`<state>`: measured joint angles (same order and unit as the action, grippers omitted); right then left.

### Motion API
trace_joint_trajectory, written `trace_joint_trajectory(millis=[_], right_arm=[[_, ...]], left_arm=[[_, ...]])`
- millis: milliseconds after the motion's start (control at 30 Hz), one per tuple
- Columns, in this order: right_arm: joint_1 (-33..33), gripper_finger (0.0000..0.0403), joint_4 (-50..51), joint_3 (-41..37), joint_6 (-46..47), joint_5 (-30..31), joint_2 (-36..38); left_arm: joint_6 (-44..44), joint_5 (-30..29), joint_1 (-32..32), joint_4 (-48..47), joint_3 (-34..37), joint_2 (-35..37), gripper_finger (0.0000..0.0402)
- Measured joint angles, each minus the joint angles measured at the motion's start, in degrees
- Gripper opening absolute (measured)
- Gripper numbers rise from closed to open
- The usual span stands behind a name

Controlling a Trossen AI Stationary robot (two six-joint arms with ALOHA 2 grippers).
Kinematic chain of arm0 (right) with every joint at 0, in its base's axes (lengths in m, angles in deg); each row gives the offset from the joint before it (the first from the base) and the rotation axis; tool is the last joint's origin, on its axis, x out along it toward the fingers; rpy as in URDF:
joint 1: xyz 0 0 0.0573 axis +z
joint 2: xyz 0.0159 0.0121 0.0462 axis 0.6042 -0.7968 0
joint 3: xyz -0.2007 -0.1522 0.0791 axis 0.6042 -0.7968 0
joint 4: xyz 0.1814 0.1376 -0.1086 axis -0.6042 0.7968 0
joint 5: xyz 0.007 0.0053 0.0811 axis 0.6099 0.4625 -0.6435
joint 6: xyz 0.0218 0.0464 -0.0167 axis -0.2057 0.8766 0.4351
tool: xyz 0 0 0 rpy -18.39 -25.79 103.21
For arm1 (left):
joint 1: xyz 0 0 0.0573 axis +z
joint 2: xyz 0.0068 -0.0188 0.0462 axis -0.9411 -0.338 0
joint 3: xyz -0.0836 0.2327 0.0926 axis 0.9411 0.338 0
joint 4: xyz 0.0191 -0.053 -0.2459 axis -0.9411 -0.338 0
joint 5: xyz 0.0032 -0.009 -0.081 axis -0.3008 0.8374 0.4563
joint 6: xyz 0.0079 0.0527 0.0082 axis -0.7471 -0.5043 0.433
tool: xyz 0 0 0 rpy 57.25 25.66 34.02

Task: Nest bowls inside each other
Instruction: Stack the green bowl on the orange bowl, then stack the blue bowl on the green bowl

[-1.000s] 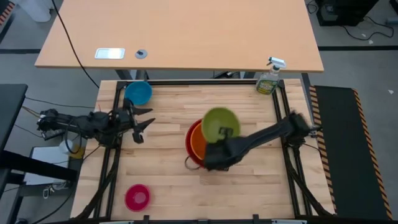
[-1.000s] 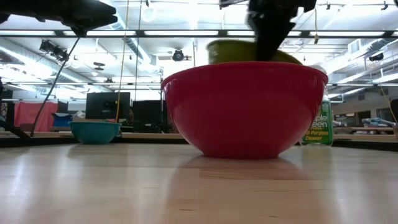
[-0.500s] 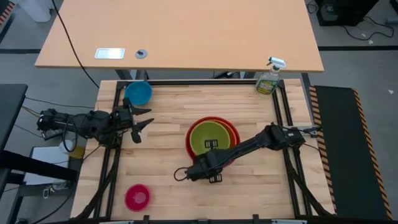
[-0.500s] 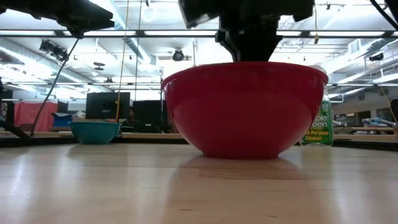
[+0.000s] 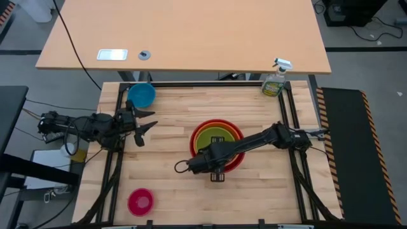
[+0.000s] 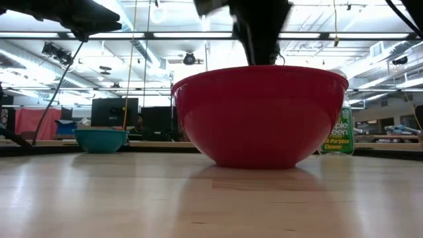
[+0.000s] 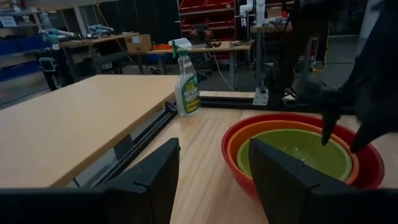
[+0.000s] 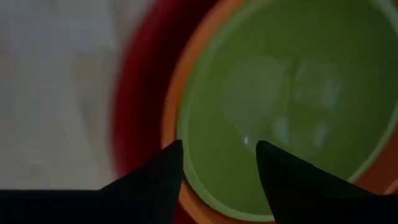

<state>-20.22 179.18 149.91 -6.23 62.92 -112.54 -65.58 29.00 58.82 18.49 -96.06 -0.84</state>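
The red bowl stands on the table's middle. The orange bowl sits nested in it and the lime green bowl sits nested in the orange one. My right gripper hangs open just above the stack's near-left rim, pointing down, with nothing between its fingers. The blue bowl rests at the far left. The pink bowl rests at the near left. My left gripper waits open at the table's left side, pointing level toward the stack.
A green spray bottle stands at the table's far right corner. A black frame rail runs round the table. A second, larger table lies beyond the far edge. Bare wood spans the near right.
My right gripper carried the green bowl, tilted, over the red and orange bowls and let it go. The green bowl now lies level inside the orange one. The gripper then drew toward the table's near-left over the stack's rim.
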Motion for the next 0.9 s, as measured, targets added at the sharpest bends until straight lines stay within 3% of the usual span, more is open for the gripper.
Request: trace_joint_trajectory(millis=[100, 200, 400, 500, 733, 900], right_arm=[[0.05, 0.0217, -0.02, 2.99, 0.31, 0.19, 1.85], [0.92, 0.0216, -0.01, 3.08, 2.49, 6.25, 5.11], [2.61, 0.0205, -1.80, -3.85, 5.68, 15.79, 12.37], [3.31, 0.0198, -8.25, -12.54, 7.09, 18.68, 18.28], [3.72, 0.0192, -32.41, -42.35, 9.73, 22.40, 36.86], [3.08, 0.0191, -49.84, -57.79, 10.93, 23.96, 46.56]], left_arm=[[1.13, 0.01, 0.00, -0.73, -0.03, -0.24, 0.0194], [2.67, 0.04, 0.29, -2.18, -0.07, -0.70, 0.0194], [6.83, 0.02, 4.13, -6.90, -0.07, -3.00, 0.0194], [9.52, 0.73, 7.18, -9.20, -0.07, -5.52, 0.0194], [12.20, 3.06, 15.39, -11.75, -0.17, -14.71, 0.0194], [12.09, 3.06, 24.91, -17.15, -5.16, -24.62, 0.0194]])
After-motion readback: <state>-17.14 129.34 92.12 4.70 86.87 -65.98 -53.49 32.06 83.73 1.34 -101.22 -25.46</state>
